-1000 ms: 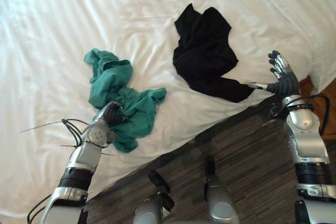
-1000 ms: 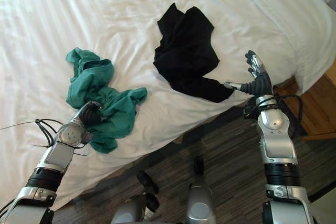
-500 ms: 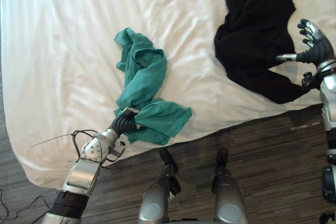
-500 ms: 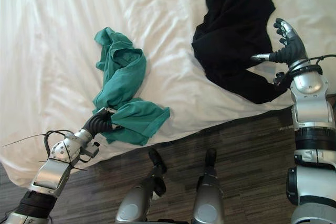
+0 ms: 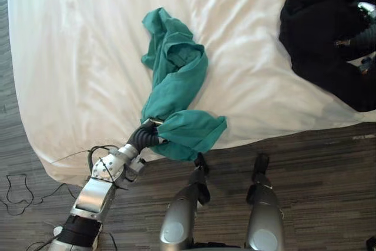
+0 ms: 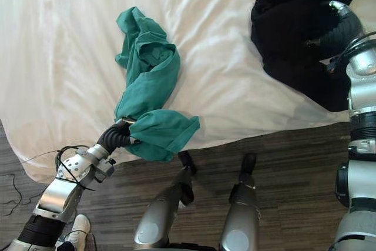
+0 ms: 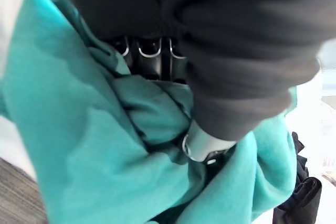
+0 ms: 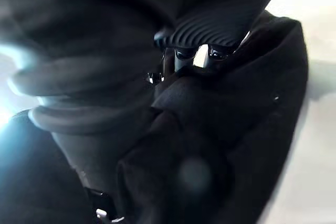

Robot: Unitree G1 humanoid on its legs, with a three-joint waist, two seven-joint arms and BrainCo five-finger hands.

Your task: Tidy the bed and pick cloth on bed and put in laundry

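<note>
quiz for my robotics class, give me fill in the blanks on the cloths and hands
The teal cloth lies to the ___ of the black cloth.
The left hand has its fingers ___, not straight, round the teal cloth.
The right hand is closing on the black cloth; both cloths lie on the white bed, none on the ___.
Missing: left; curled; floor

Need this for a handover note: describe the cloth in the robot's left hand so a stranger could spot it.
Start at the white bed. Near its front edge lies a crumpled teal garment in one long bunch, its near end gripped by the left hand. It is the only teal piece; the black garment lies further to the right.
</note>
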